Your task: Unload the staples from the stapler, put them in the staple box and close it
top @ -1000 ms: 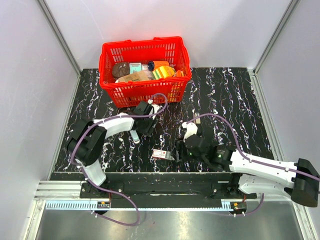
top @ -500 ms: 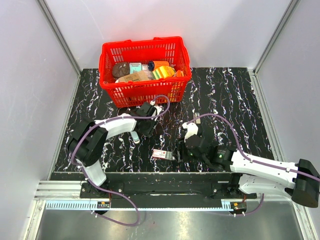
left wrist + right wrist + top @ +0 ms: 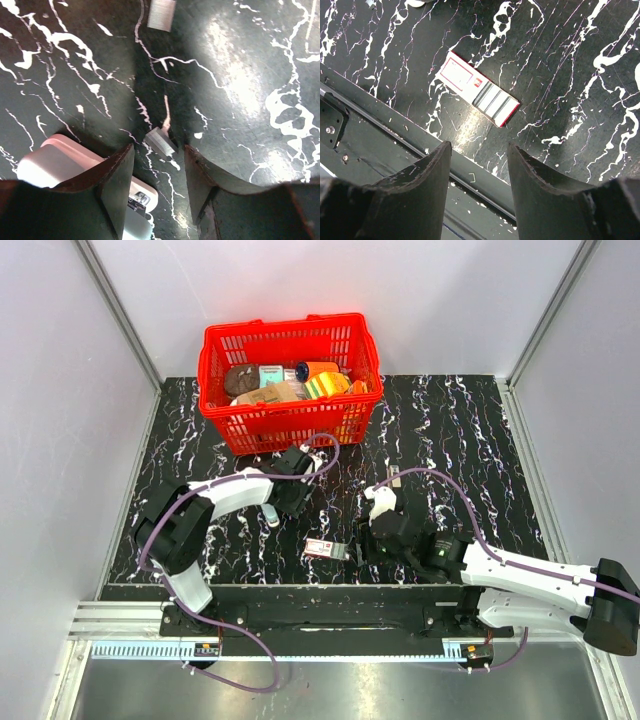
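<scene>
The stapler, pale grey with a dark part, lies on the black marbled table just left of my left gripper. In the left wrist view it lies beside and partly behind the left finger. That gripper is open and empty, low over the table, with a short silvery staple piece just ahead of its tips. A pale staples bar lies farther right; a silvery bar shows at the top edge of the left wrist view. My right gripper is open and empty.
A small white, red and grey printed box lies near the table's front edge, just ahead of the right fingers. A red basket full of goods stands at the back. One loose staple lies on the front rail.
My left gripper has shifted slightly to the right beside the stapler. My right gripper has barely moved. Nothing was taken hold of or let go.
</scene>
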